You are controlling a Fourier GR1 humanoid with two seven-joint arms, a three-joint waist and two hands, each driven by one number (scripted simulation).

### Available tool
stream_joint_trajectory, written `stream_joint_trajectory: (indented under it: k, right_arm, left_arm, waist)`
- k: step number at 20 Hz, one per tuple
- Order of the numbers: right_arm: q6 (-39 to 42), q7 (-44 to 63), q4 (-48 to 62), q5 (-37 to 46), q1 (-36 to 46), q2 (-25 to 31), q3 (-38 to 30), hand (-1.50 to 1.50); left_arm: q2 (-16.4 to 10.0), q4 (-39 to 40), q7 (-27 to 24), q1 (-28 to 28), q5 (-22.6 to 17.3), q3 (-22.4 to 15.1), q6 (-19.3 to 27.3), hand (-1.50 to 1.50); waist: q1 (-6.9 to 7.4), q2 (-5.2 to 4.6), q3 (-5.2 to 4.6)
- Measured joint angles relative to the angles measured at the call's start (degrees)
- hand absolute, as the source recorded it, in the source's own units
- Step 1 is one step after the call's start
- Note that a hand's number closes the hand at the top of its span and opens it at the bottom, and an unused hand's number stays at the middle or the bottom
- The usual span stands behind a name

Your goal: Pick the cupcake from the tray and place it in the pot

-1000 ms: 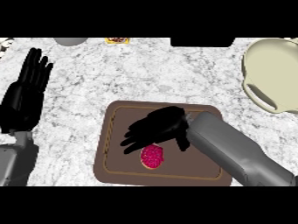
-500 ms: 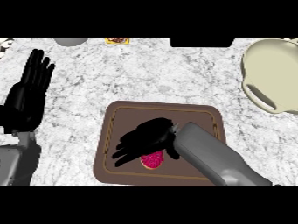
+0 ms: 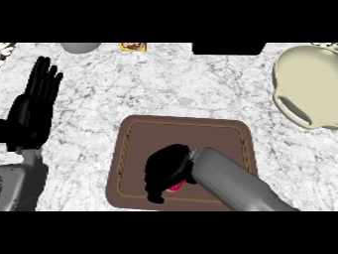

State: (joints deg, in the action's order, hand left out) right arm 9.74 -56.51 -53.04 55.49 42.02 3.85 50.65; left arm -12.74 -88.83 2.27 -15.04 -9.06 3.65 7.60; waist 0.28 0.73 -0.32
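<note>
A brown tray (image 3: 139,144) lies at the counter's lower middle. On it sits the cupcake (image 3: 176,187), of which only a sliver of pink shows under my right hand (image 3: 167,168). That hand's fingers curl down over the cupcake and cover most of it. The cream pot (image 3: 319,88) stands at the far right, with a handle on its left rim, well apart from the tray. My left hand (image 3: 32,106) rests open at the left edge, fingers up.
A grey round object (image 3: 81,47) and a small yellow-edged item (image 3: 132,46) sit at the back edge. A dark block (image 3: 228,48) is at the back middle. Marble counter lies between the tray and the pot.
My right hand has moved down and toward me over the tray, and its fingers have closed over the cupcake, hiding most of it. The left hand stays still.
</note>
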Motion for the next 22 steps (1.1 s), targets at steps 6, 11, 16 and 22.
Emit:
stream_joint_trajectory:
  k: [6,11,16,22]
  right_arm:
    - [-1.13,-0.69,-1.78,2.35,-1.63,-0.47,-0.62,1.50]
    - [-2.75,-1.12,-5.88,2.38,-3.83,1.11,-4.25,1.50]
    - [-4.33,12.70,-3.14,-0.35,-4.07,0.77,-16.15,1.50]
    - [-10.71,37.74,2.20,-1.72,-2.23,1.39,-32.00,1.50]
  left_arm:
    - [0.53,0.08,0.28,-0.60,0.57,0.05,0.11,0.00]
    - [0.37,-0.71,1.34,-0.53,0.73,0.46,0.18,0.00]
    - [-0.23,-0.23,1.25,-0.08,0.18,1.58,-0.21,0.00]
    - [-0.82,-0.45,1.34,0.38,0.24,2.52,0.25,0.00]
  waist:
    - [-0.13,-0.07,-0.02]
    - [-0.36,-0.15,0.00]
    - [-1.48,-0.52,0.17]
    - [-3.73,-0.45,0.15]
